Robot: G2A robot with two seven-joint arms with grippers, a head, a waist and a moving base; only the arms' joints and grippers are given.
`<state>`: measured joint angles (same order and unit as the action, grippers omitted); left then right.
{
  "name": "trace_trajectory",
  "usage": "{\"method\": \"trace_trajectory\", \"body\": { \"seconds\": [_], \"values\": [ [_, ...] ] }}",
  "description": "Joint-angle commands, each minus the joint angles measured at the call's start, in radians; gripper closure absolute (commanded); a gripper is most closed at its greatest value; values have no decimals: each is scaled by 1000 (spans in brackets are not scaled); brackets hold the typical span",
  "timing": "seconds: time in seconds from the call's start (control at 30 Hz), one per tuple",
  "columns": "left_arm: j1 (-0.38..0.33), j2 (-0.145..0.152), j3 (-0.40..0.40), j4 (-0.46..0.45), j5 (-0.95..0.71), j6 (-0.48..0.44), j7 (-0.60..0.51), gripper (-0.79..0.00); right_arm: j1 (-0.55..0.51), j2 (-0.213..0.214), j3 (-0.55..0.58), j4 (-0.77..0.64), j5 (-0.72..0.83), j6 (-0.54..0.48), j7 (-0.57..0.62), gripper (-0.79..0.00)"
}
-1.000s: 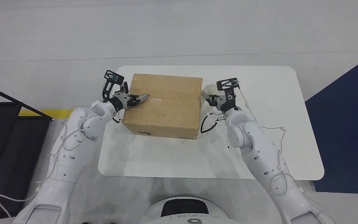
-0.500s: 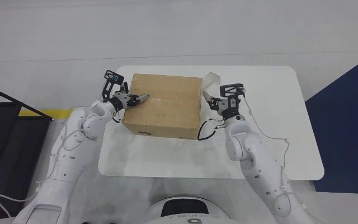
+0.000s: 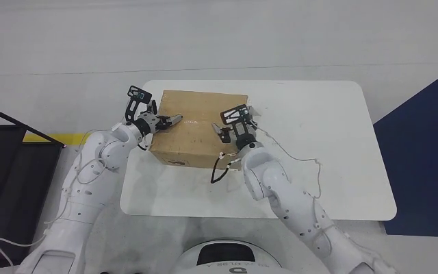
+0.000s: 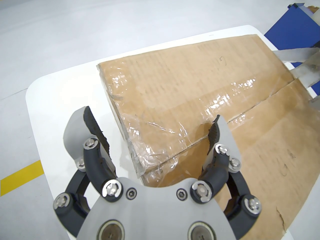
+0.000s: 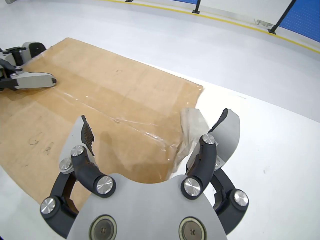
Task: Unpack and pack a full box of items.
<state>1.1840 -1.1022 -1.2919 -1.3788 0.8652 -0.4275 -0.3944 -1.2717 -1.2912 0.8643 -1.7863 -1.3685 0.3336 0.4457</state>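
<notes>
Top view, box: the closed cardboard box [image 3: 198, 130] sits on the far-left part of the white tabletop [image 3: 321, 151], both top flaps down.
Top view, left arm: the left gripper [image 3: 170, 120] is at the box's left end, level with the centre seam.
Top view, right arm: the right gripper [image 3: 219, 131] hangs over the right half of the box top.

Left wrist view, fingers: spread apart and holding nothing; one is over bare tabletop just beside the box, the other over the seam (contact with the cardboard cannot be told).
Left wrist view, seam: clear tape [image 4: 225, 96] runs along the join and wraps, wrinkled, down the near end.

Right wrist view, fingers: also released and empty, set astride the box's end edge.
Right wrist view, tape: a loose tape flap [image 5: 192, 126] stands up from that edge, just inside one finger (whether it clings to the finger is unclear).
Right wrist view, seam: beyond the flap, the tape lies flat along the join towards the other gripper.

Progress, done: apparently only one tape end has been lifted.
Progress, left: nearly everything (stripping the seam, opening the flaps, taking the items out, then repacking); no contents are out on the tabletop.
</notes>
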Motion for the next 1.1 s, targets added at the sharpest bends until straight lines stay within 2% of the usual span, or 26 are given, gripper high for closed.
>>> {"method": "trace_trajectory", "body": {
  "seconds": [0.0, 0.17, 0.43, 0.57, 0.67, 0.8, 0.87, 1.07],
  "values": [
    [0, 0, 0, 0, 0, 0, 0, -785, -7, -1, 12, -13, 25, -15, -15, -785],
    [0, 0, 0, 0, 0, 0, 0, -785, -90, 14, 131, -90, 134, -84, -107, -785],
    [0, 0, 0, 0, 0, 0, 0, -785, -312, 51, 408, -202, 258, -188, -255, -785],
    [0, 0, 0, 0, 0, 0, 0, -785, -409, 66, 554, -201, 334, -260, -279, -785],
    [0, 0, 0, 0, 0, 0, 0, -785, -454, 77, 618, -183, 281, -299, -255, -785],
    [0, 0, 0, 0, 0, 0, 0, -785, -460, 90, 590, -152, 75, -378, -122, -785],
    [0, 0, 0, 0, 0, 0, 0, -785, -445, 88, 549, -140, 2, -365, -72, -785],
    [0, 0, 0, 0, 0, 0, 0, -785, -373, 74, 413, -86, -85, -347, -37, -785]
  ]
}}
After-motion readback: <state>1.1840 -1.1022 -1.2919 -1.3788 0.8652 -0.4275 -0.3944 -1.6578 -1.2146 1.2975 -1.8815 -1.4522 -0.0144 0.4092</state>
